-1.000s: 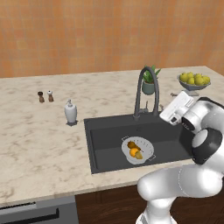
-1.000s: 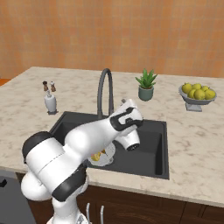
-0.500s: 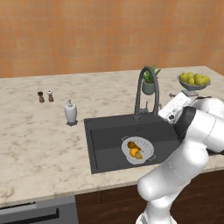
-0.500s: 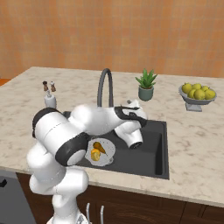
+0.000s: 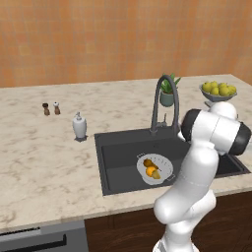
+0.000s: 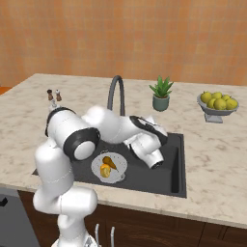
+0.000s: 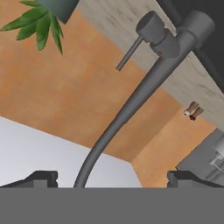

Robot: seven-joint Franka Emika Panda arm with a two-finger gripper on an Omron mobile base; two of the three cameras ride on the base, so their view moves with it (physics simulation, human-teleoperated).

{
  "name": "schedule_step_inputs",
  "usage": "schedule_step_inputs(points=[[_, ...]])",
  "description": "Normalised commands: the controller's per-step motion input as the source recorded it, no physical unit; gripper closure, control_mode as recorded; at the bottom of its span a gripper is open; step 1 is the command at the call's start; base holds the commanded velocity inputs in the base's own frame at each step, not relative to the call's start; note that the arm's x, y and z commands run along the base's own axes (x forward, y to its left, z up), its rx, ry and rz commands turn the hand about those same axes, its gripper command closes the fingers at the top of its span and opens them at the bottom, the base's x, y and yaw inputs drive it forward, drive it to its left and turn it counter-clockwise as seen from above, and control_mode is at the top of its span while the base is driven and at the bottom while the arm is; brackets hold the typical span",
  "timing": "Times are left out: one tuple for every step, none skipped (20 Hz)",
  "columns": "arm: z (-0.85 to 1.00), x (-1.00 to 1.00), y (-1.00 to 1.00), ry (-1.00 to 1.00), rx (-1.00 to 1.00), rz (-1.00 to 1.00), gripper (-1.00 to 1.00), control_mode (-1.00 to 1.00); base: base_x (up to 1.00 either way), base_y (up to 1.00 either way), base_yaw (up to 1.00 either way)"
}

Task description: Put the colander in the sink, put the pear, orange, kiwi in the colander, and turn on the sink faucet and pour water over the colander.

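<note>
Arching toward the sink (image 5: 118, 162), sink faucet (image 5: 162, 101) upright

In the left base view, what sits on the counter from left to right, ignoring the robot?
Pepper and salt shakers → soap dispenser → sink with the colander → sink faucet → fruit bowl of lemons.

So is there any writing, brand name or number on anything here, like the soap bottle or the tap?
None can be read. The small white soap bottle, the tall dark grey gooseneck tap, the two little shakers and the grey footed bowl of lemons all look plain.
</note>
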Motion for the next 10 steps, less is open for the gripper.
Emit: schedule_step_inputs(points=[[-0.25,0.22,0.00,0.07,0.00,0.05,-1.00,-1.00,0.00,0.00,0.00],[-0.19,0.24,0.00,0.07,0.00,0.04,-1.00,-1.00,0.00,0.00,0.00],[-0.11,0.26,0.00,0.06,0.02,0.02,-1.00,-1.00,0.00,0.00,0.00],[-0.04,0.26,0.00,0.07,0.06,0.00,-1.00,-1.00,0.00,0.00,0.00],[0.00,0.26,0.00,0.06,0.07,0.00,-1.00,-1.00,0.00,0.00,0.00],[0.00,0.29,0.09,0.09,0.06,0.00,-1.00,-1.00,0.00,0.00,0.00],[0.00,0.31,0.13,0.09,0.07,0.00,-1.00,-1.00,0.00,0.00,0.00],[0.00,0.32,0.10,0.09,0.08,0.00,-1.00,-1.00,0.00,0.00,0.00],[0.00,0.31,0.09,0.09,0.08,0.00,-1.00,-1.00,0.00,0.00,0.00],[0.00,0.31,0.13,0.12,0.06,0.00,-1.00,-1.00,0.00,0.00,0.00]])
